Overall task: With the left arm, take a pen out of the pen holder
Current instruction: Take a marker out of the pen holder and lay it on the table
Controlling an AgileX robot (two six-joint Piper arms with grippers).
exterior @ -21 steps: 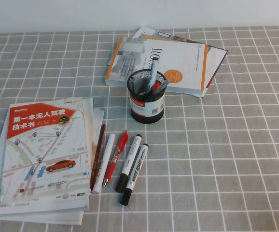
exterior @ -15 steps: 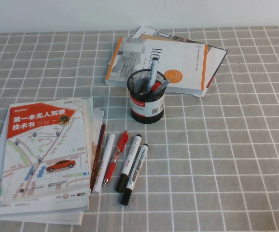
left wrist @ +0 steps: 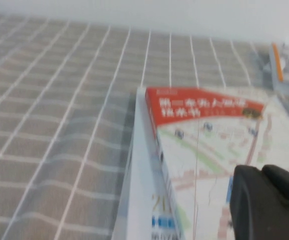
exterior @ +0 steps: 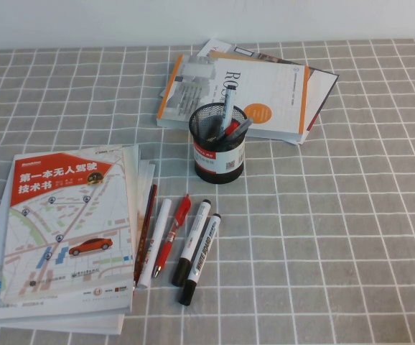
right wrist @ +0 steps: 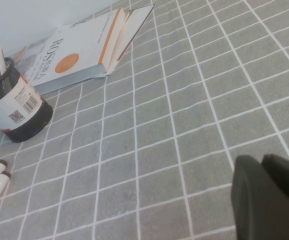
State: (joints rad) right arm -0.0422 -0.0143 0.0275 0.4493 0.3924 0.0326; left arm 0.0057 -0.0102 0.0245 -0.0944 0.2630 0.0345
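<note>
Nothing's budged since a moment ago. The pen holder (exterior: 219, 147) sits mid-table, pens (exterior: 227, 108) still inside, at 12 o'clock from the loose markers (exterior: 197, 248). Short of the map book (left wrist: 204, 125), to the holder's left, the left gripper (left wrist: 262, 200) hangs with fingers pressed together. The right gripper (right wrist: 263, 192) hovers over checked cloth (right wrist: 184, 100) at its 4 o'clock.

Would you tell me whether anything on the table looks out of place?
Nothing spilled or damaged. Pens and markers lie loose beside the map book, outside the pen holder, and the rear books sit askew. Left gripper, shut, hovers short of that book; right gripper over bare cloth.
</note>
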